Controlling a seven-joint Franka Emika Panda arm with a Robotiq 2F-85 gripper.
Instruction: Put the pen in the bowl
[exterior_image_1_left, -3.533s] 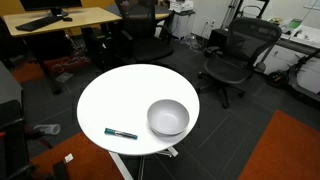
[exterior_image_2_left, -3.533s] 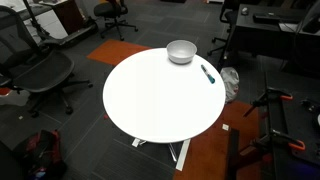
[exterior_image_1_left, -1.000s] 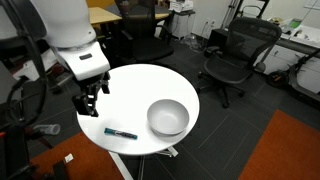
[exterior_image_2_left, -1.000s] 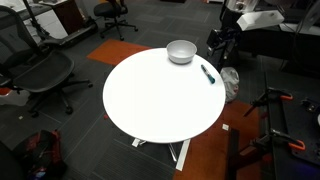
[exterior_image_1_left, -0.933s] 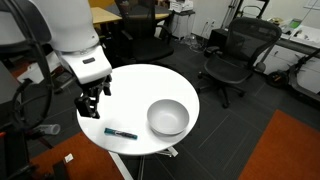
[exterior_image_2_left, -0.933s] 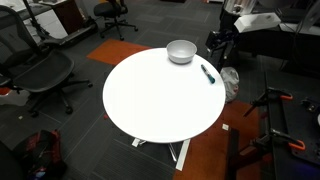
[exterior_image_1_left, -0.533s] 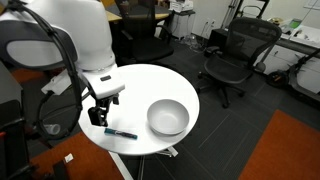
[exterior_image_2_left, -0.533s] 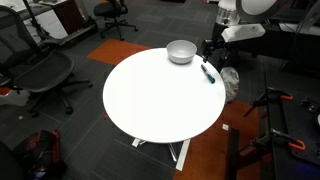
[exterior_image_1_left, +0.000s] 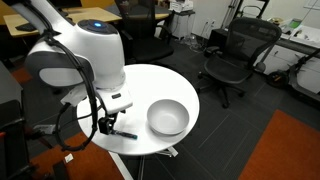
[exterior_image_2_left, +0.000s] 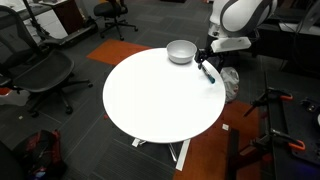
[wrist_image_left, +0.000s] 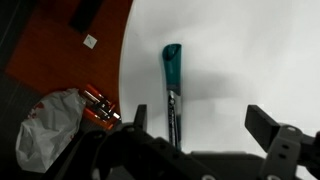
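The pen (wrist_image_left: 172, 90), dark with a teal-blue end, lies on the round white table (exterior_image_1_left: 130, 85) near its edge. It also shows in both exterior views (exterior_image_1_left: 126, 135) (exterior_image_2_left: 208, 74). The light grey bowl (exterior_image_1_left: 168, 117) stands upright beside it on the table, seen only in the exterior views (exterior_image_2_left: 181, 51). My gripper (wrist_image_left: 205, 120) is open and empty just above the pen, with the pen close to one finger. In both exterior views the gripper (exterior_image_1_left: 107, 125) (exterior_image_2_left: 203, 60) hangs low over the pen's end.
Black office chairs (exterior_image_1_left: 232, 55) (exterior_image_2_left: 35, 75) stand around the table. A desk (exterior_image_1_left: 60, 20) is behind. A plastic bag (wrist_image_left: 55, 125) and a red-handled tool (wrist_image_left: 97, 103) lie on the orange floor beside the table's edge.
The arm came into view and swung down over the table edge. In the last half second the gripper dropped closer to the pen. Pen and bowl have not moved.
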